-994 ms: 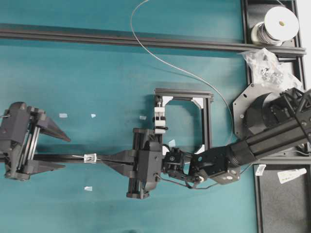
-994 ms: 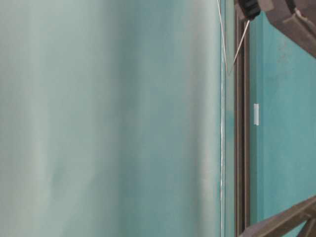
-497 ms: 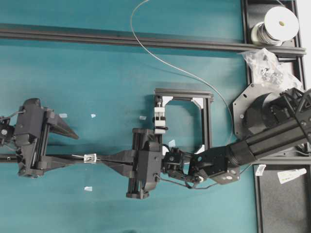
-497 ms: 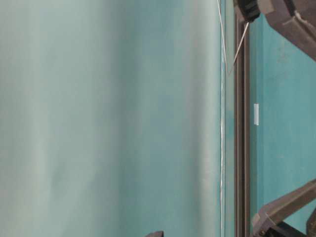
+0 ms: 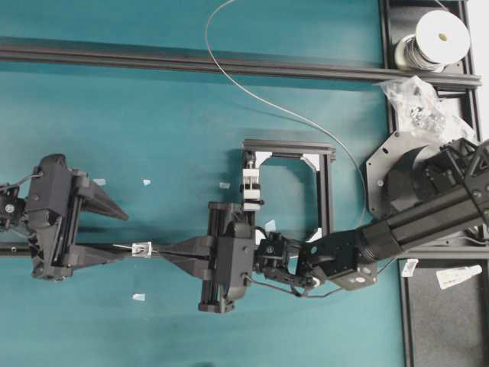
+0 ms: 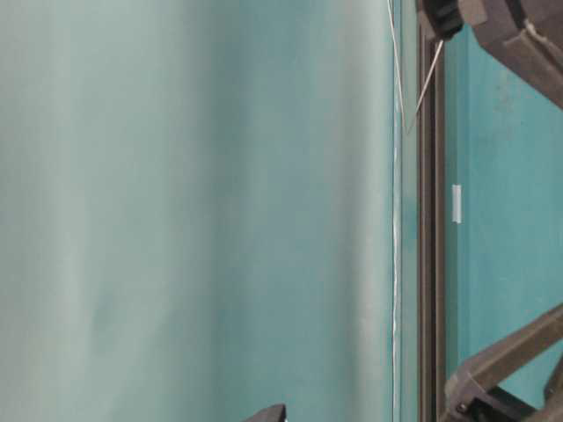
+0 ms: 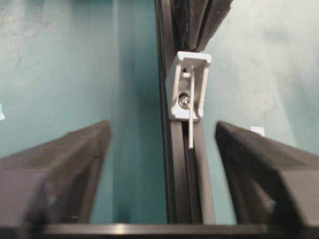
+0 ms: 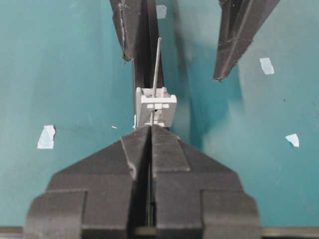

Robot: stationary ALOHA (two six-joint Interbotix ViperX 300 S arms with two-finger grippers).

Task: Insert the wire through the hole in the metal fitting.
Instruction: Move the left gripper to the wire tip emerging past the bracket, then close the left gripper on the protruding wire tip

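The hole in the metal fitting [image 8: 156, 110] is too small to be made out ahead of the right hand [image 8: 151, 130], whose pressed fingers hide the wire [image 8: 156, 62] behind their tips. The left hand [image 7: 162, 144] is cut off by the lower edge of its wrist view. In the table-level view, the bench [image 6: 193, 211] is blurred.

We see two matte black arms. The right arm [image 5: 428, 222] is a square-sided black link ending in a wrist wrapped with thin black cables, beside a round black base. Both the left gripper [image 5: 111, 233] and the right gripper [image 5: 164, 251] carry wedge-shaped, tapering black fingers [image 7: 60, 169] on boxy carriages with slim rails.
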